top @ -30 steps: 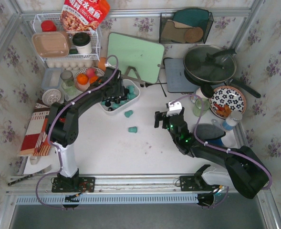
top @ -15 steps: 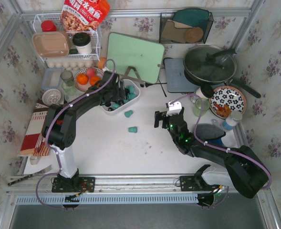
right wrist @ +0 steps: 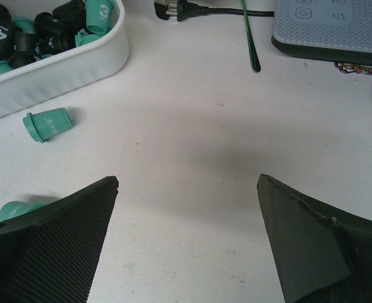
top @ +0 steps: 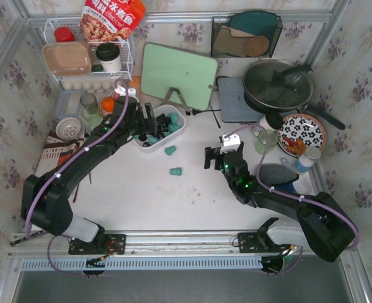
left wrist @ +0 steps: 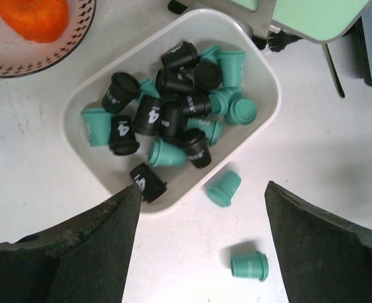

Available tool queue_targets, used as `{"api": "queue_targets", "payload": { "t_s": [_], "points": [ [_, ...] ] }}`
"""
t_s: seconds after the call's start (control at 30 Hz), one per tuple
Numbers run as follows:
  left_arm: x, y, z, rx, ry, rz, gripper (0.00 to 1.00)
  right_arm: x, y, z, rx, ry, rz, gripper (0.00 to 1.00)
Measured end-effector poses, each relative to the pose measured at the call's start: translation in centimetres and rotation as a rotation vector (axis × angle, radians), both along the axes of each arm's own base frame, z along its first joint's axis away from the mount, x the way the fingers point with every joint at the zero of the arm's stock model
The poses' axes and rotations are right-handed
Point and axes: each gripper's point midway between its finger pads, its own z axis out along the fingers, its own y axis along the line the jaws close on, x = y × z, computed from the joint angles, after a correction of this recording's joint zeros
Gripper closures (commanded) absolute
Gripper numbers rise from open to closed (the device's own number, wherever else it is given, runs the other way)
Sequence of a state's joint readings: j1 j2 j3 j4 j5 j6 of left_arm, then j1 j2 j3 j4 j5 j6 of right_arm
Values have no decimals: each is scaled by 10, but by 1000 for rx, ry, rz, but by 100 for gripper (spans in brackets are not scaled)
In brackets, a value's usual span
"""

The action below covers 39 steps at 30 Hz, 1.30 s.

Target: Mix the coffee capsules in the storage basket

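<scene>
The white storage basket (top: 178,128) stands left of centre and holds several black and teal-green coffee capsules (left wrist: 173,113). Its rim (left wrist: 271,120) fills the upper left wrist view. Two teal capsules lie on the table outside it, one beside the basket (top: 170,150) (left wrist: 223,188) (right wrist: 47,124) and one nearer the front (top: 176,171) (left wrist: 249,265). My left gripper (top: 148,124) (left wrist: 203,187) is open and empty, held above the basket's near-left end. My right gripper (top: 210,158) (right wrist: 187,178) is open and empty, low over bare table to the right of the loose capsules.
A green cutting board (top: 176,76) leans just behind the basket. A bowl of oranges (top: 113,104) and a wire rack (top: 88,57) stand at the back left. A grey pad (top: 236,101), a pan (top: 277,85) and a flowered plate (top: 301,134) are on the right. A plug and cord (right wrist: 179,9) lie behind the basket.
My left arm has swung its elbow out to the lower left, and its gripper has drawn back from inside the basket toward the left. The right arm and the loose capsules have not moved.
</scene>
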State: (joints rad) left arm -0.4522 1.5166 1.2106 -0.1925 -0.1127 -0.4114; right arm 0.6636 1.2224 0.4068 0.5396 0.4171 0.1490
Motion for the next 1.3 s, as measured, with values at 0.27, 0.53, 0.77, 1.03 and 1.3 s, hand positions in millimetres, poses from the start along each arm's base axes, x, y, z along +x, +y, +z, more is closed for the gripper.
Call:
{"api": "queue_targets", "payload": {
  "t_s": [0.27, 0.53, 0.77, 1.03, 1.3],
  "points": [
    [-42, 25, 31, 16, -52, 2, 12, 0, 0, 1, -8, -4, 3, 0],
    [-96, 55, -21, 80, 24, 30, 12, 0, -1, 0, -20, -5, 5, 0],
    [-117, 83, -73, 157, 44, 103, 11, 0, -1, -5, -33, -1, 8, 0],
    [-127, 104, -84, 200, -82, 127, 9, -5, -5, 2, -16, -27, 7, 0],
    [-131, 122, -68, 191, -178, 212, 5, -9, -10, 8, 18, -72, -1, 0]
  ]
}}
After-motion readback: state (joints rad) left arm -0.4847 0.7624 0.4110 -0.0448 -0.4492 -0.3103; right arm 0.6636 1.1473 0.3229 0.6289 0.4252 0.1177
